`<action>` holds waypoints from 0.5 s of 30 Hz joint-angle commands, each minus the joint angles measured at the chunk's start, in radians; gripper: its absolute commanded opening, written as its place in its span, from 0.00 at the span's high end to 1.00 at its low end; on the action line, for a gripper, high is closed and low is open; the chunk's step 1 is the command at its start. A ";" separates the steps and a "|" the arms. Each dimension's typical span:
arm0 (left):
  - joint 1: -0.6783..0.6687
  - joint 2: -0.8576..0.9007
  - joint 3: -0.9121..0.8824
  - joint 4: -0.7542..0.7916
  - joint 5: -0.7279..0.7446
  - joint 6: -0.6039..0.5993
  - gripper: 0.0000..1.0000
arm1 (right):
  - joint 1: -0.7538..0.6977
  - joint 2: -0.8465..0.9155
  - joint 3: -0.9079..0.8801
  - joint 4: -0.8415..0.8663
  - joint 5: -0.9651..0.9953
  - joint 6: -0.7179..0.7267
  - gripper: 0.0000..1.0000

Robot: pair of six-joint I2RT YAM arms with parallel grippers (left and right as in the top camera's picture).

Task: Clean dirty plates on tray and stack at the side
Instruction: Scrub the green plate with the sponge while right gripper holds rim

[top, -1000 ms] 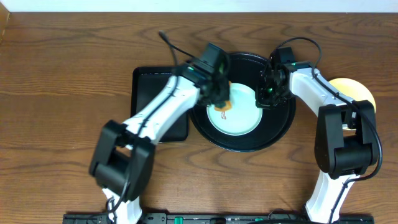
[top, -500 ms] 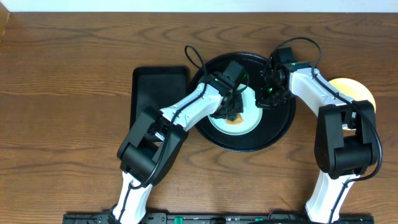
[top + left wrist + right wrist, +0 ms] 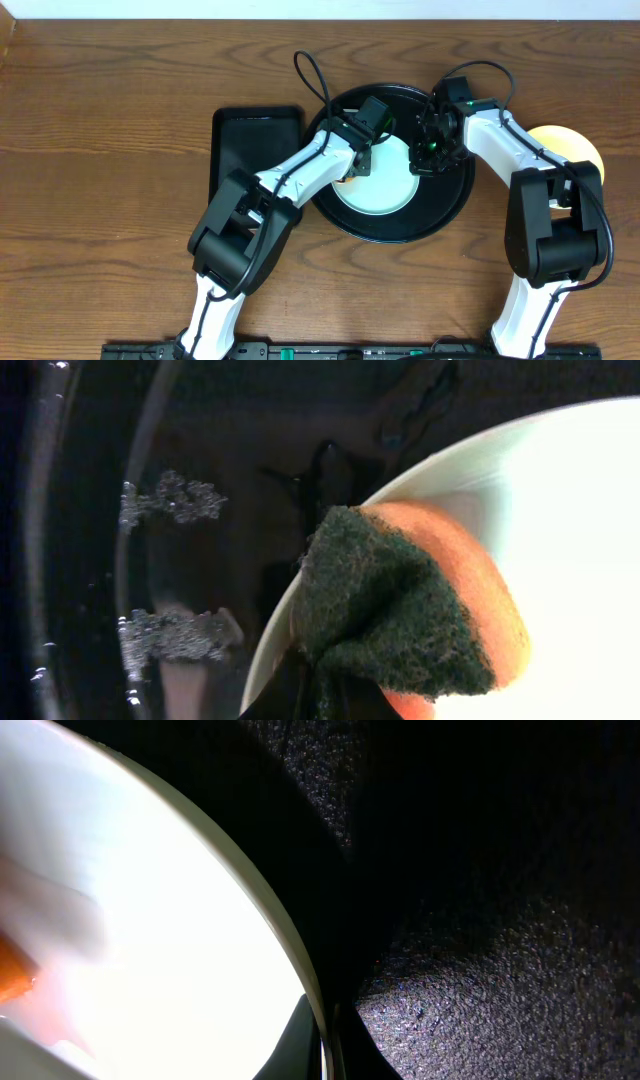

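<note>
One plate looks dealt with: the pale yellow plate [image 3: 572, 143] lies on the table [image 3: 100, 150] at the right edge of the frame, outside the round black tray [image 3: 455, 200] and half hidden behind the right arm. A second, the light blue plate [image 3: 385, 195], sits in the middle of that tray and is under the sponge [image 3: 400, 610] — the left fingers [image 3: 362, 157] are closed on it, and its orange soft face rests on the plate's upper-left rim. The right fingers [image 3: 432, 152] are at the plate's right edge; in the right wrist view their tips sit either side of the rim, apparently nipping it to steady it. No smear shows on the visible face, though glare washes it out. By my reckoning the job is about midway: this plate needs finishing and moving beside the yellow one. A third plate is nowhere to be seen — whether one lies beneath, I cannot tell.
</note>
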 commanded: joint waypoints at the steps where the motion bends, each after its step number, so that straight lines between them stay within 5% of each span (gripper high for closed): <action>1: 0.030 0.042 -0.018 0.058 0.197 -0.126 0.92 | -0.005 0.031 -0.008 0.004 0.122 0.007 0.99; 6: 0.009 0.042 -0.018 0.154 0.436 -0.216 0.93 | -0.005 0.031 -0.008 0.004 0.122 0.007 0.99; 15: -0.033 0.042 -0.018 0.095 0.421 -0.201 0.93 | -0.005 0.031 -0.008 0.003 0.122 0.007 0.99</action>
